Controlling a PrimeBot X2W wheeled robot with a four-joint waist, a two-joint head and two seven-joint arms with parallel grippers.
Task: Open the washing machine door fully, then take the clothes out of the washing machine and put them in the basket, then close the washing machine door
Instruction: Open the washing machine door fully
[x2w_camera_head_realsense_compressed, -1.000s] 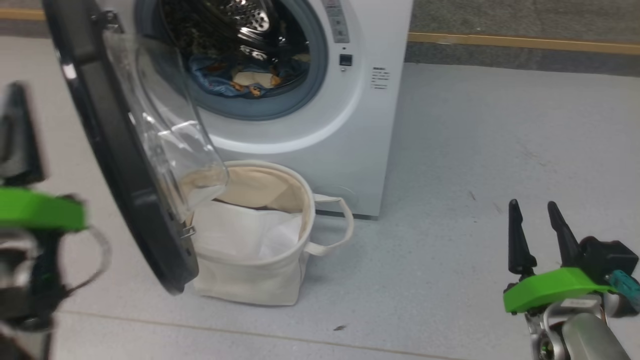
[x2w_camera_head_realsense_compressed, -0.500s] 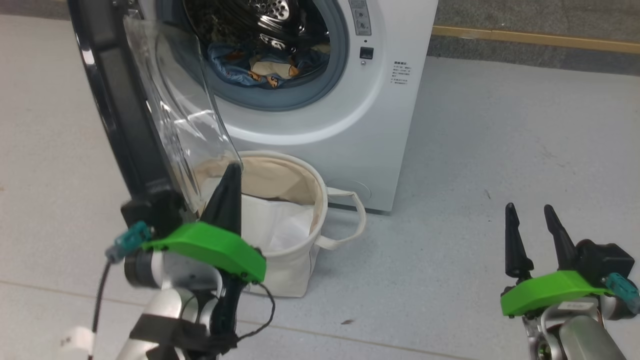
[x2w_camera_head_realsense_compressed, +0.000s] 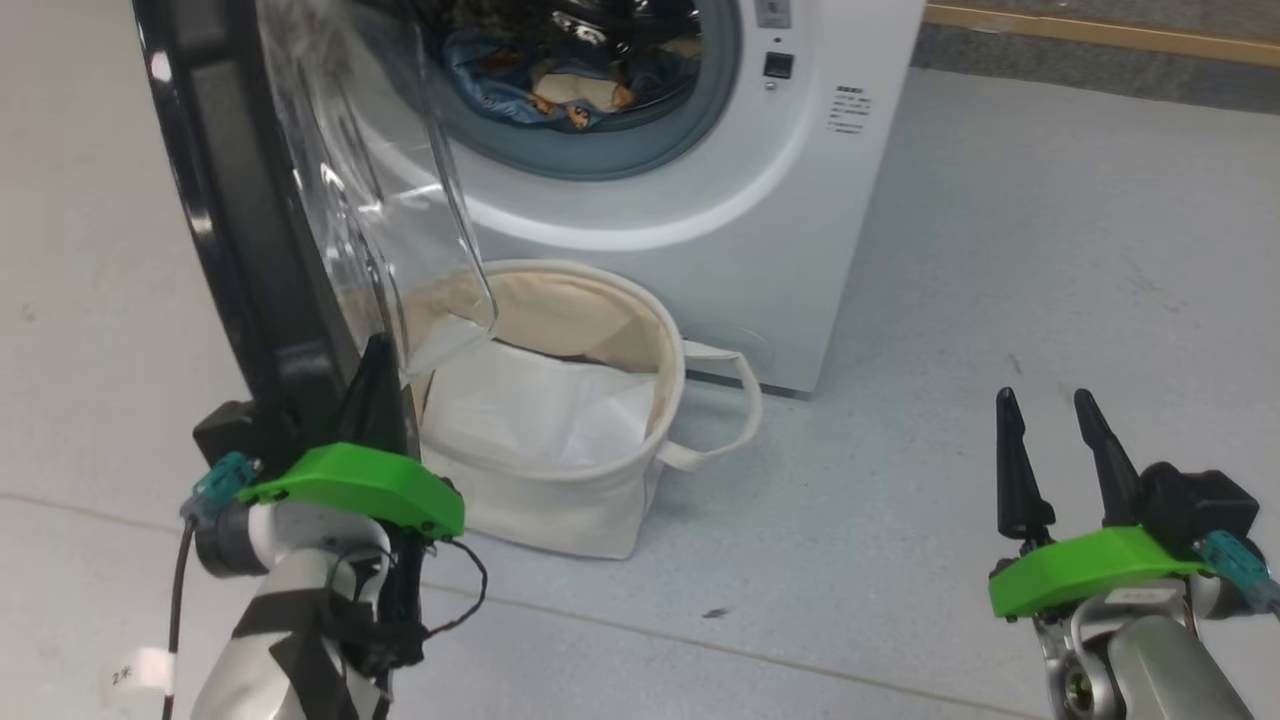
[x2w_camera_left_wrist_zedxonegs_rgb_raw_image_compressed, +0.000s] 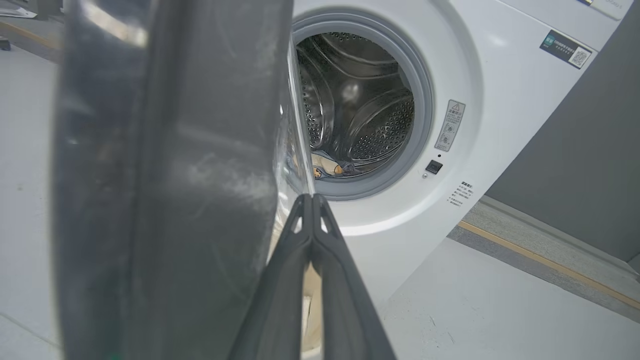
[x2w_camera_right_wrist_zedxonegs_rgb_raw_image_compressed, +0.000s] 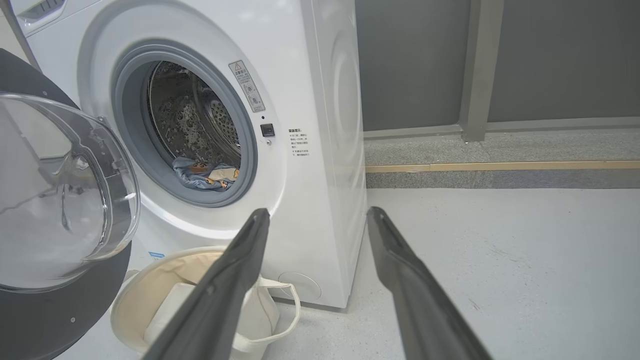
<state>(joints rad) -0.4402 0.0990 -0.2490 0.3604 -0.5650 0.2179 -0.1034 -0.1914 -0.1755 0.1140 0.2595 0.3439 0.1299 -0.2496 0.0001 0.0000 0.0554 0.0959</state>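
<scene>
You see the washing machine door standing open at the left of the head frame, nearly edge-on. Its glossy black rim runs from the top down toward the lower right, and its smooth clear glass bowl bulges right toward the washing machine. That white boxy machine sits at upper centre. Inside its grey gasket and perforated steel drum lie the clothes, a soft crumpled heap of blue, orange and cream. Below the opening stands the basket, a round cream canvas tub with loop handles, holding a flat white pad. Your left end effector is clenched on nothing, its tapered dark fingers pointing up just beside the door's lower rim. Your right end effector, at lower right, is released and empty.
</scene>
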